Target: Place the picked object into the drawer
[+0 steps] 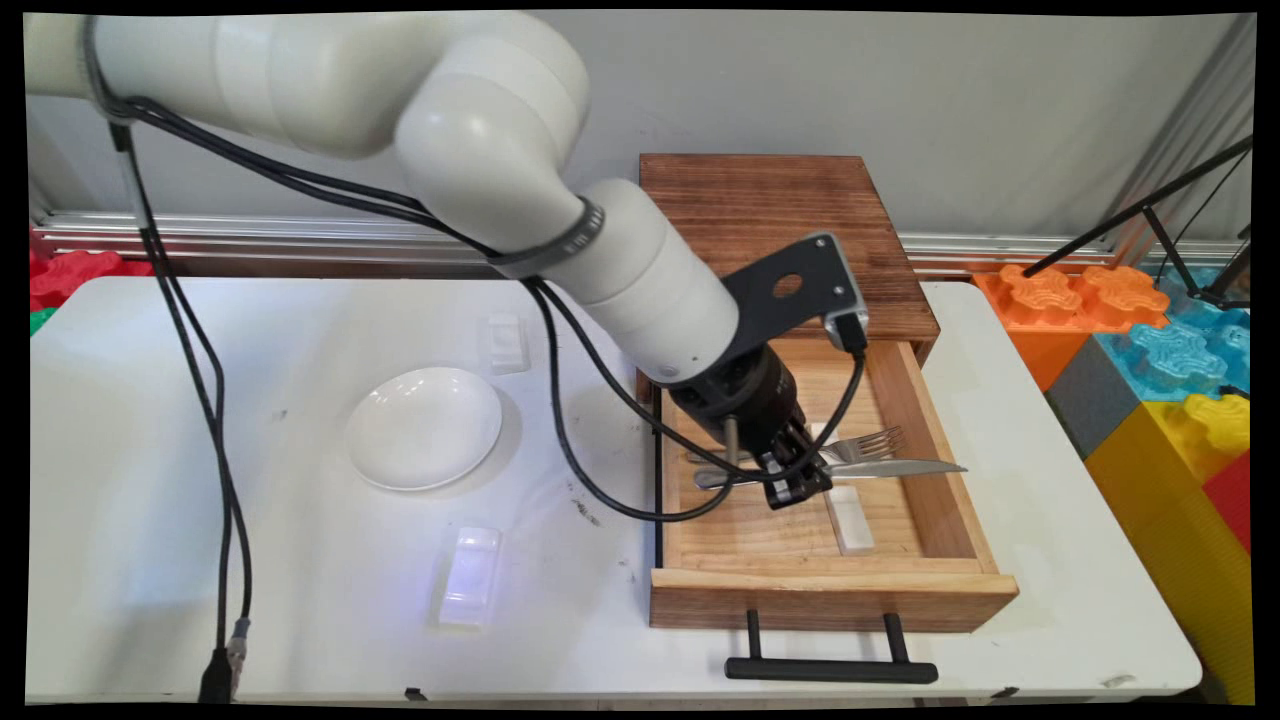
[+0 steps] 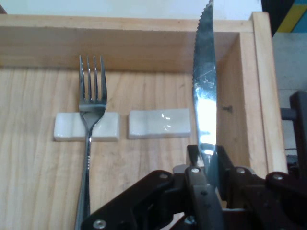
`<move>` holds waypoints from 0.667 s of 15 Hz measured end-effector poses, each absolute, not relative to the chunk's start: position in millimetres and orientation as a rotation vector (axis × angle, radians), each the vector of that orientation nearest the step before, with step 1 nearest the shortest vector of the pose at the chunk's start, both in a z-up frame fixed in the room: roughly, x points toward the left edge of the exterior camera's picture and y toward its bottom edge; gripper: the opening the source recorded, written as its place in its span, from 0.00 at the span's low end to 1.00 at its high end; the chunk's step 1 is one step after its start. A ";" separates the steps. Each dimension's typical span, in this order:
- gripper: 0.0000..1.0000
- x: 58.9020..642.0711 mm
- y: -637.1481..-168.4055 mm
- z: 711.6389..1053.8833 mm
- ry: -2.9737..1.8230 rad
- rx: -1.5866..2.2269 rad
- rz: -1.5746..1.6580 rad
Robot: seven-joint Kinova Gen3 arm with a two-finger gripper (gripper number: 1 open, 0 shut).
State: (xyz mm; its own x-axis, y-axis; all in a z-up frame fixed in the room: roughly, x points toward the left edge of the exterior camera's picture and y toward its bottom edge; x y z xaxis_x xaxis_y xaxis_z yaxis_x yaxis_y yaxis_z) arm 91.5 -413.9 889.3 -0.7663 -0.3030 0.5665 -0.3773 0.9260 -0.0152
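Note:
My gripper hangs inside the open wooden drawer and is shut on the handle end of a serrated table knife. The blade points toward the drawer's right wall, level, with its tip over that wall. Beside it, a steel fork lies in the drawer, its neck on a small white rest. A second white rest lies bare between fork and knife, below and left of the blade.
The drawer is pulled out of a dark wooden cabinet; its black handle juts over the table's front edge. A white plate and two more white rests sit on the table's left half. Coloured foam blocks stand right.

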 end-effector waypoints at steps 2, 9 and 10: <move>0.00 85.8 -421.0 877.5 -2.499 0.492 0.165; 0.00 79.0 -436.8 849.0 -2.488 0.515 0.158; 0.00 78.7 -438.4 845.3 -2.487 0.520 0.155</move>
State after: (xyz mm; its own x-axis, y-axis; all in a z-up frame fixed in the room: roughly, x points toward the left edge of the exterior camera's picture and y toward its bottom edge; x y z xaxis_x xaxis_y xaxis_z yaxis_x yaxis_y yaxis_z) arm 78.7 -438.4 845.3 -0.7511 -0.3303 0.5716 -0.3986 0.9171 0.0062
